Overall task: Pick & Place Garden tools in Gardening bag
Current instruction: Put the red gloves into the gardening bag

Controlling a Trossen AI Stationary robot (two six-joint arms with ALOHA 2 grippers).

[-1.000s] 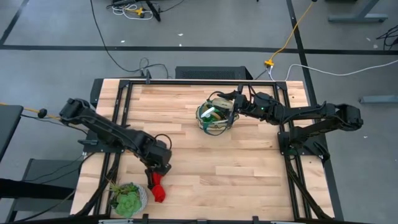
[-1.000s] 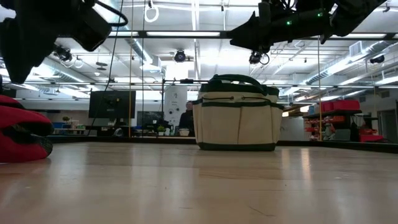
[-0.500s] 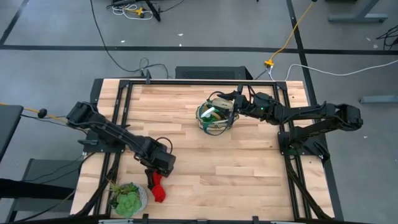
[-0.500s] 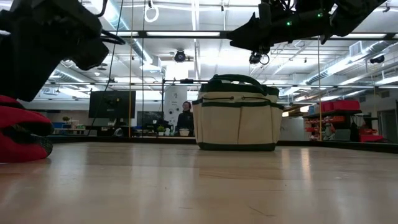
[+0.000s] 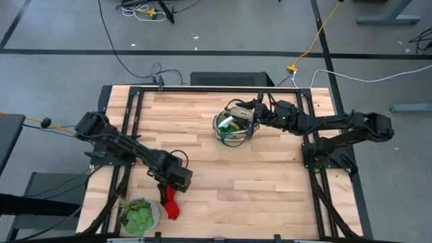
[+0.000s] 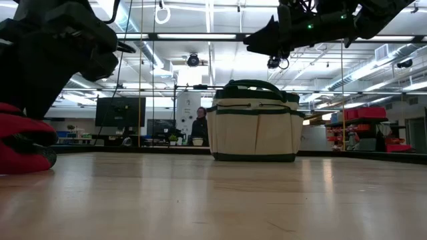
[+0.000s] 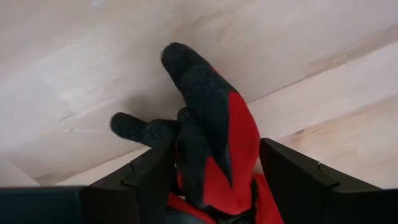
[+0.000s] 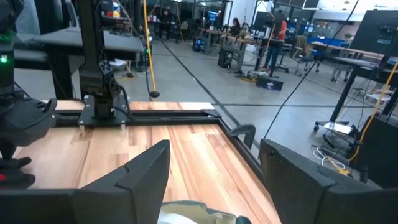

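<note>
Nearest, the soft red-and-black fabric gloves [image 7: 211,143] are lying crumpled on the pale wooden surface [image 5: 223,175] at its front left, just beside the leafy green plant in a pale pot [image 5: 140,214]. The left pincer [image 7: 211,180] is straddling them, its two dark fingers [image 7: 292,180] spread on either side of the cloth and not yet pinching it. The gloves are probably light, limp and likely to sag or trail, so a bite across the bunched middle, where both layers overlap, looks safer than one on a loose fingertip.

Farther back, the small round tan fabric bag with dark green trim [image 5: 233,126] is standing upright with tools already showing inside. The right pincer [image 5: 248,116] is hovering over its rim, fingers spread and holding nothing.

The left wrist view alone is showing the fingers flanking the gloves; the high view is giving the wide gap between gloves and bag; the low view is showing the bag's [image 6: 254,121] height and looped handles, which a drooping glove might catch.
</note>
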